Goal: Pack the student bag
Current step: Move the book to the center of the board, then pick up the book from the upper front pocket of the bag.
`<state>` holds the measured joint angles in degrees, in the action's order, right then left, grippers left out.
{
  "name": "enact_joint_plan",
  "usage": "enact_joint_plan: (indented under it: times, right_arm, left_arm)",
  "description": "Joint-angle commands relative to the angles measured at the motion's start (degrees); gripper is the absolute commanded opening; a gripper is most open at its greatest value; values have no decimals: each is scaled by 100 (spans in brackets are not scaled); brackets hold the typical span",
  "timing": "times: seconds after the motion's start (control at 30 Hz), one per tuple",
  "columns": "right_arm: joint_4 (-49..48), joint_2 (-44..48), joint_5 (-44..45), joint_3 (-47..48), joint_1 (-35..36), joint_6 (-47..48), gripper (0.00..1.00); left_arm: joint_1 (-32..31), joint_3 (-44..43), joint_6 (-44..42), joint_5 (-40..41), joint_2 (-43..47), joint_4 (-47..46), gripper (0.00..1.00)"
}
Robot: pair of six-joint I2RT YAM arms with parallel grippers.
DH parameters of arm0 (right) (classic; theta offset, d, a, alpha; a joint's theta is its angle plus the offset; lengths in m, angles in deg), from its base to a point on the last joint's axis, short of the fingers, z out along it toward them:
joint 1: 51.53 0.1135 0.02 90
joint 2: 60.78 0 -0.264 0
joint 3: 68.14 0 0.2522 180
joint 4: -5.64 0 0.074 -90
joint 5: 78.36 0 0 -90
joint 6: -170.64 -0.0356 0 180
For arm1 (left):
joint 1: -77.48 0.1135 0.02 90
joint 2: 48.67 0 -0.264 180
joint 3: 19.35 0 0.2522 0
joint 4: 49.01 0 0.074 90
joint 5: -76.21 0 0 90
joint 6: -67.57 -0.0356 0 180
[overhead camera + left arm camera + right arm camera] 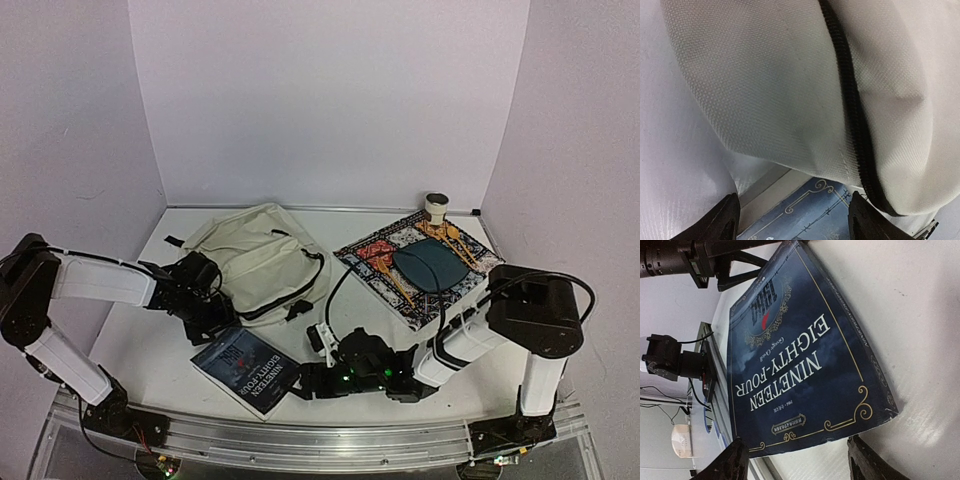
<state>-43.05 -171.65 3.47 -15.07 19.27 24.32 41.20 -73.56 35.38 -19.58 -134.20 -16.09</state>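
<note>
Student bag (255,255) flat left of centre, just behind Nineteen Eighty-Four book (245,370). My left gripper (795,220) spread wide at bag's near edge, empty; right gripper (795,460) spread at book's edge, empty. Worry: flat book skids off pinch, floppy fabric blocks entry.

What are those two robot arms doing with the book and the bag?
They are packing a school bag. The cream student bag lies on the table, and a dark blue book, Nineteen Eighty-Four, lies flat just in front of it, not yet inside. The left gripper is open at the bag's near edge, by the zipper. The right gripper is open too, low on the table, pointing at the book's edge. Neither holds anything.
</note>
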Motion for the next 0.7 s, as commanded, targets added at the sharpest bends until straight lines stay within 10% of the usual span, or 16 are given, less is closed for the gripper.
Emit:
enact_joint_plan:
  times: [0.0, 0.67]
  right_arm:
    - [712, 477, 452, 157, -41, 657, 69]
    - [1995, 1172, 815, 229, -37, 1719, 78]
  left_arm:
    - [-188, -290, -1, -73, 288, -687, 76]
    - [-215, 1716, 1960, -251, 3535, 625, 78]
